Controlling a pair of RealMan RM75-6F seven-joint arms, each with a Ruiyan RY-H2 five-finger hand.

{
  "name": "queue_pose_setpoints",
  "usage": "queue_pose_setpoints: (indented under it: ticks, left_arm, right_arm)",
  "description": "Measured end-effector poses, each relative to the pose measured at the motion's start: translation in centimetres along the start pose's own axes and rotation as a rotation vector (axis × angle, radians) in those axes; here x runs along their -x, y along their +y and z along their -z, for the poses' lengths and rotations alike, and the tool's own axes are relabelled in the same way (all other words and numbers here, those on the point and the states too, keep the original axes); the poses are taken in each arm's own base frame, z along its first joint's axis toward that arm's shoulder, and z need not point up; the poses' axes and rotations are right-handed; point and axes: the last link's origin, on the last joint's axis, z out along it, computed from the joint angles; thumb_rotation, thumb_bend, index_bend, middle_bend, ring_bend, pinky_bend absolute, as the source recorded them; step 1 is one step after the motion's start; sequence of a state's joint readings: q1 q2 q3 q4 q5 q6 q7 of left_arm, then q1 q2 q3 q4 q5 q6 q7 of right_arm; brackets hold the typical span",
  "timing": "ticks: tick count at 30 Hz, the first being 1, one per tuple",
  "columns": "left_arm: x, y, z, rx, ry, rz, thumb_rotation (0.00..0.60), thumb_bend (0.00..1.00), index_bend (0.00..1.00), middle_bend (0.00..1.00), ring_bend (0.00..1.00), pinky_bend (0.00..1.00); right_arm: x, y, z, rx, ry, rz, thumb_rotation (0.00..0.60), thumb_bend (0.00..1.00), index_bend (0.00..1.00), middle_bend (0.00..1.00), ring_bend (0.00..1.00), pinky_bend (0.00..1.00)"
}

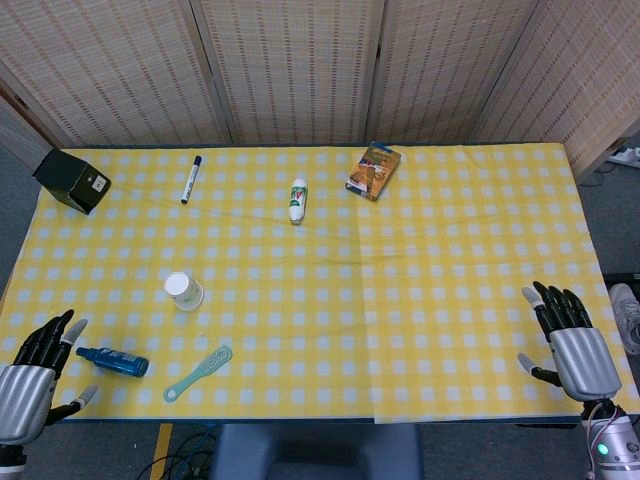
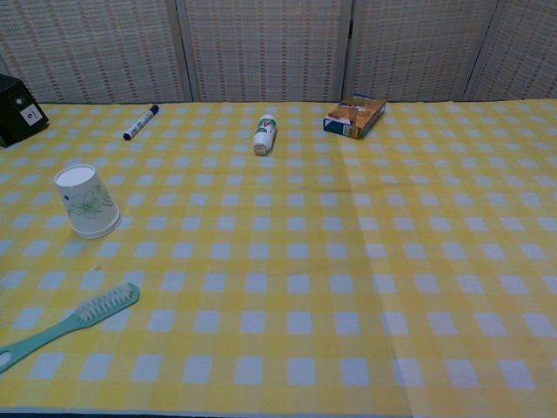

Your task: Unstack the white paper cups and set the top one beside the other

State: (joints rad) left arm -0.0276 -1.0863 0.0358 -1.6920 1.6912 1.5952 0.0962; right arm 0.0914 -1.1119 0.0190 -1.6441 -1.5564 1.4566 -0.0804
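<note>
The stacked white paper cups (image 1: 184, 291) stand upside down on the yellow checked table, left of centre; in the chest view the cups (image 2: 86, 202) show a faint green print and look like one cup. My left hand (image 1: 32, 372) hovers at the near left corner, fingers spread, holding nothing, well short of the cups. Far across the table at the near right corner, my right hand (image 1: 570, 345) is likewise spread and empty. Neither hand shows in the chest view.
A teal brush (image 1: 198, 373) and a blue bottle (image 1: 113, 361) lie near the cups, toward my left hand. Further back are a black box (image 1: 72, 180), a marker (image 1: 190, 179), a white tube (image 1: 297, 200) and an orange box (image 1: 374, 170).
</note>
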Motion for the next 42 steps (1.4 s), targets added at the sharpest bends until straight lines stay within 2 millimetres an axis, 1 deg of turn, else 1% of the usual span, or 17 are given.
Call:
queue_pose_setpoints:
  ticks: [4, 8, 11, 14, 18, 20, 23, 28, 33, 37, 39, 42]
  left_arm:
    - [0.1, 0.0, -1.0, 0.006, -0.018, -0.009, 0.6, 0.24, 0.0, 0.0, 0.0, 0.15]
    - [-0.2, 0.8, -2.3, 0.047, -0.024, -0.005, 0.6, 0.24, 0.0, 0.0, 0.0, 0.15]
    - [-0.8, 1.2, -3.0, 0.072, -0.046, -0.001, 0.6, 0.24, 0.0, 0.0, 0.0, 0.15]
    - [-2.0, 1.9, -4.0, 0.105, -0.073, -0.007, 0.6, 0.24, 0.0, 0.0, 0.0, 0.15]
    - [-3.6, 2.8, -6.1, 0.174, -0.138, -0.005, 0.6, 0.24, 0.09, 0.0, 0.0, 0.15]
    - [-3.9, 3.3, -7.4, 0.205, -0.17, 0.006, 0.6, 0.24, 0.13, 0.0, 0.0, 0.15]
    - [-4.2, 4.4, -10.0, 0.257, -0.215, -0.015, 0.6, 0.24, 0.16, 0.0, 0.0, 0.15]
    - [-3.5, 6.1, -14.4, 0.313, -0.297, -0.099, 0.6, 0.24, 0.17, 0.0, 0.0, 0.15]
    - [-1.6, 8.0, -18.5, 0.362, -0.334, -0.201, 0.6, 0.24, 0.18, 0.0, 0.0, 0.15]
    - [-0.2, 9.2, -21.0, 0.384, -0.346, -0.225, 0.6, 0.24, 0.18, 0.0, 0.0, 0.15]
    - [0.3, 9.5, -21.9, 0.389, -0.361, -0.239, 0.6, 0.24, 0.18, 0.0, 0.0, 0.15]
    - [0.8, 9.6, -22.7, 0.386, -0.392, -0.258, 0.6, 0.24, 0.18, 0.0, 0.0, 0.15]
  right_arm:
    - [0.2, -0.1, -0.1, 0.001, -0.004, 0.008, 0.6, 0.21, 0.0, 0.0, 0.0, 0.0]
    - [0.2, -0.2, 0.0, -0.007, -0.009, 0.004, 0.6, 0.21, 0.0, 0.0, 0.0, 0.0]
    - [0.2, -0.3, 0.1, -0.019, -0.016, -0.004, 0.6, 0.21, 0.0, 0.0, 0.0, 0.0]
    - [0.1, -0.1, 0.1, -0.022, -0.019, -0.01, 0.6, 0.21, 0.0, 0.0, 0.0, 0.0]
    - [0.2, -0.2, 0.0, -0.031, -0.024, -0.011, 0.6, 0.21, 0.0, 0.0, 0.0, 0.0]
    - [0.1, -0.2, -0.1, -0.035, -0.023, -0.013, 0.6, 0.21, 0.0, 0.0, 0.0, 0.0]
    - [0.2, -0.4, -0.5, -0.041, -0.018, -0.012, 0.6, 0.21, 0.0, 0.0, 0.0, 0.0]
    - [0.6, -0.4, -0.8, -0.035, -0.035, 0.003, 0.6, 0.21, 0.0, 0.0, 0.0, 0.0]
    - [0.9, -0.2, -1.4, -0.013, -0.043, 0.013, 0.6, 0.21, 0.0, 0.0, 0.0, 0.0]
    - [0.8, -0.1, -1.5, -0.005, -0.031, 0.017, 0.6, 0.21, 0.0, 0.0, 0.0, 0.0]
    - [0.7, 0.0, -1.5, -0.003, -0.026, 0.019, 0.6, 0.21, 0.0, 0.0, 0.0, 0.0]
    - [0.7, 0.1, -1.6, -0.001, -0.02, 0.017, 0.6, 0.21, 0.0, 0.0, 0.0, 0.0]
